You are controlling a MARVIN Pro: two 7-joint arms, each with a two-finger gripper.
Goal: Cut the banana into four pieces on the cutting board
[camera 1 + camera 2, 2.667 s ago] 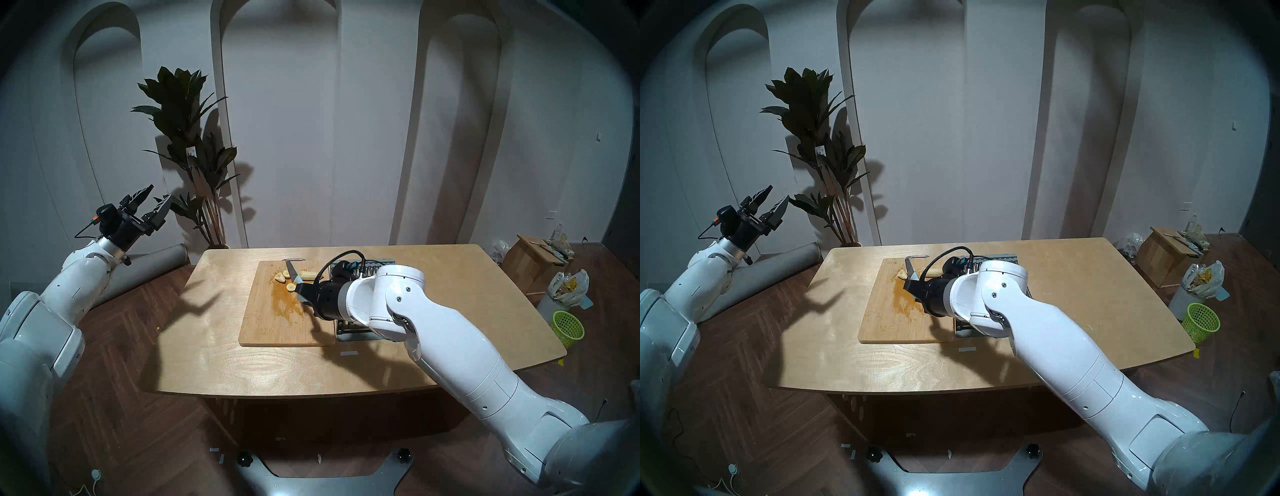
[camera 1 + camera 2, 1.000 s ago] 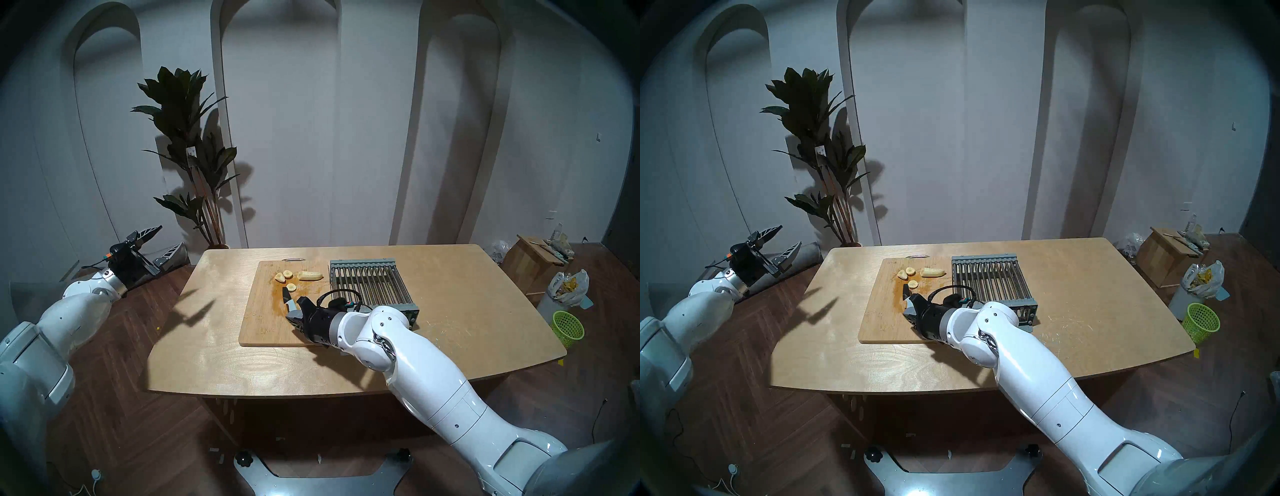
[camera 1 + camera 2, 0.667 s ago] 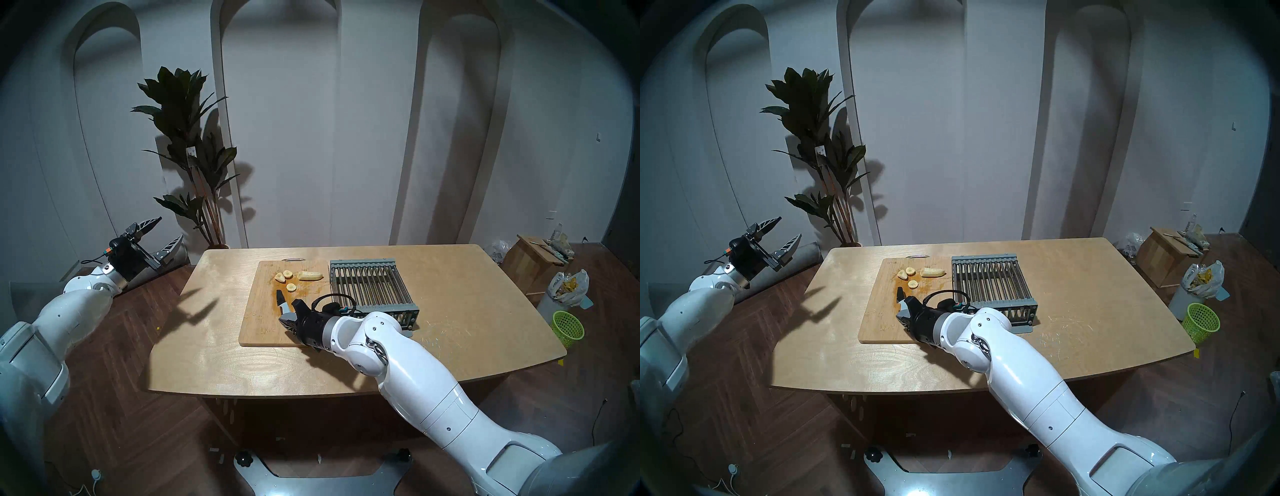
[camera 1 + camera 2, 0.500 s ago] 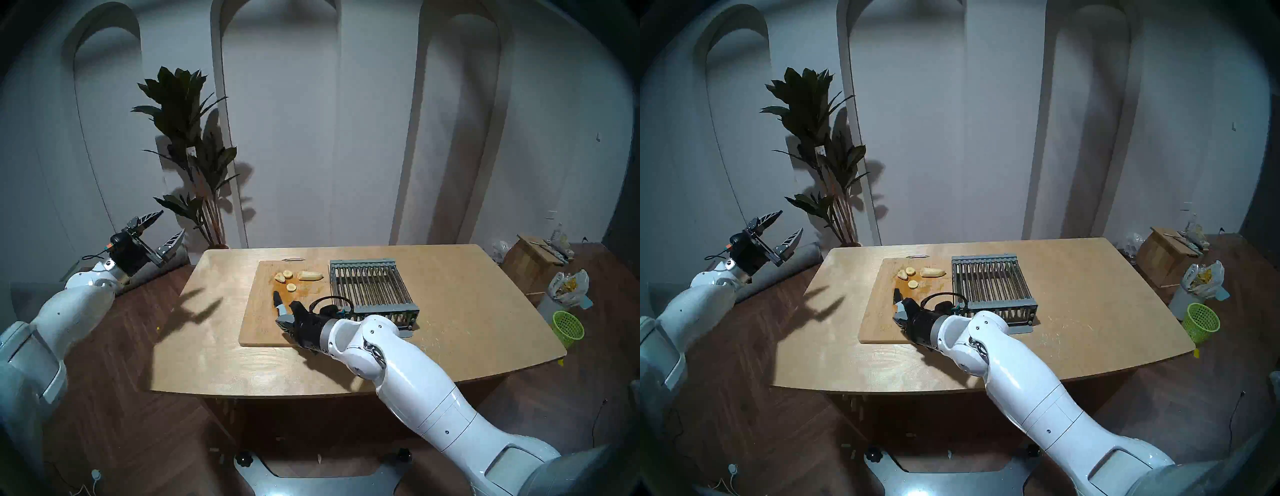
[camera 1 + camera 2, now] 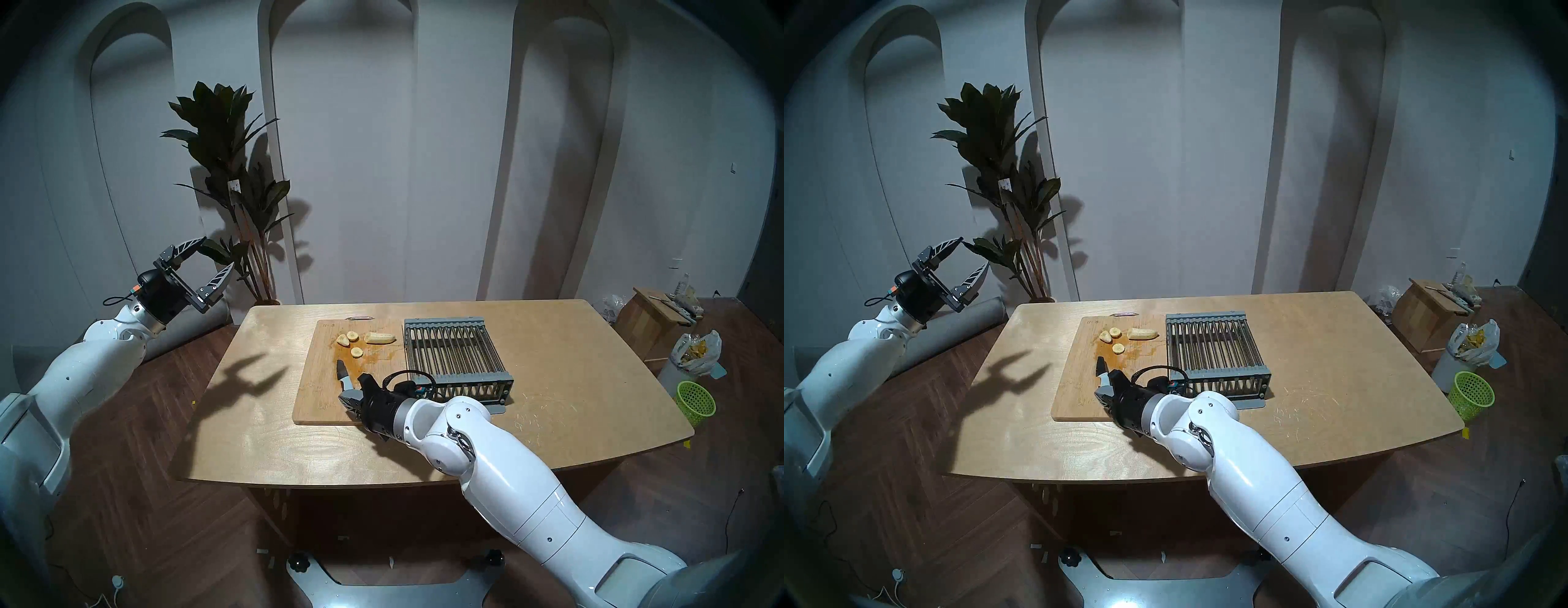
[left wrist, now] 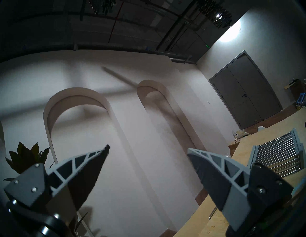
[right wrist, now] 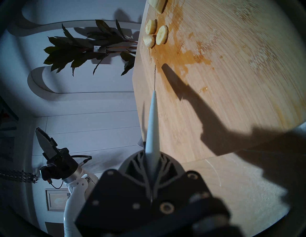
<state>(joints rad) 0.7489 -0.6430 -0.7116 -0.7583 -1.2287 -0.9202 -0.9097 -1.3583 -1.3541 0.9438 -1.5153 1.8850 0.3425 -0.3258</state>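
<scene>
Nearest the robot, the right hand (image 5: 353, 392) is clamped tight on the grey handle of a small knife (image 5: 342, 373). Its dark blade points away over the near half of the cutting board (image 5: 322, 395), and seems to hang just above the wood rather than rest on it.

Farther along the board lies the banana (image 5: 380, 338), already in four pieces: a peeled stub toward the far right corner, and three round slices (image 5: 348, 338) just to its left, near an orange-brown stain. The flesh looks soft, moist and slippery, so it would likely bruise or squash under a firm pinch. The stub is probably the safest part to hold, lightly across its middle; the thin slices would likely slide or break.

Beside the board, on the right of the counter (image 5: 263, 446), stands a grey metal rack (image 5: 456, 354).

Farthest off, the left hand (image 5: 210, 264) hovers beyond the counter's left edge, fingers spread wide apart and empty.
</scene>
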